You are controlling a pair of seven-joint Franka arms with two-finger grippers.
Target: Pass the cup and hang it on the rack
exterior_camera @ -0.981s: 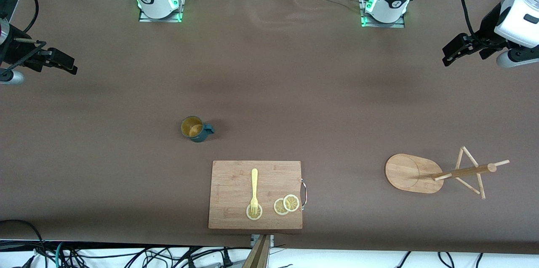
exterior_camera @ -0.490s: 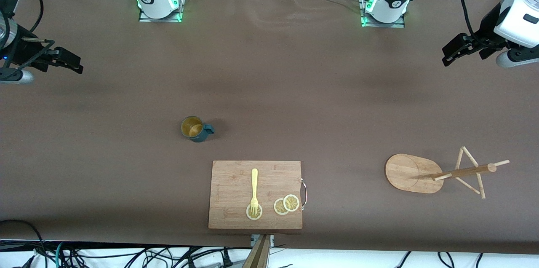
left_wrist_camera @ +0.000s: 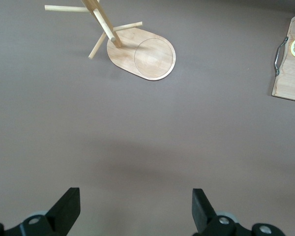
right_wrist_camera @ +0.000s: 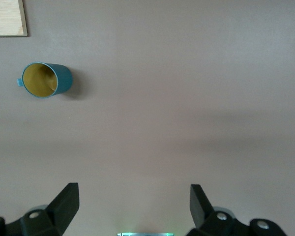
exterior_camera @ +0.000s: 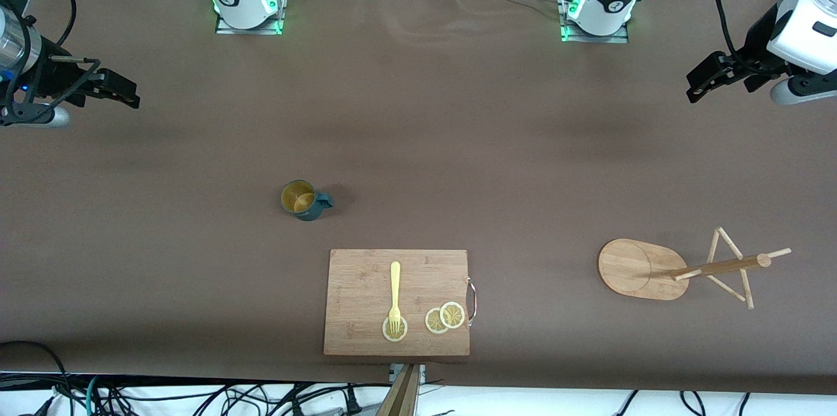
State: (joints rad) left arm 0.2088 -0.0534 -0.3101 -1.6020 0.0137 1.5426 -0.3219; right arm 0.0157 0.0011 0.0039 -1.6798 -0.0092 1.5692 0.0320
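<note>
A brown table (exterior_camera: 418,108) seen from above, with two robot arms based along its top edge. The right hand (exterior_camera: 108,89) hangs over the bare table at the right arm's end, its fingers spread wide and holding nothing. The left hand (exterior_camera: 709,79) hangs over the bare table at the left arm's end, fingers likewise spread and empty; this arm waits.

The cup (exterior_camera: 299,199), a small dark teal mug with a tan inside, stands upright on the table toward the right arm's end, its handle pointing toward the left arm's end. It is well apart from both hands. Nearer the front camera than the cup lies a wooden cutting board (exterior_camera: 366,301) with a metal handle, carrying a yellow fork (exterior_camera: 395,295) and lemon slices (exterior_camera: 444,316). The rack (exterior_camera: 644,269), a bamboo mug tree with an oval base, stands toward the left arm's end, well apart from the cup.

The step in hand appears to be the right arm's reach for the cup. To do it well, the right hand should probably come down over the cup and grip the rim or body, leaving the handle free, since the handle must later slip over a peg and the left hand needs room to take the cup.

No brand, label or writing can be read on the task's things.
</note>
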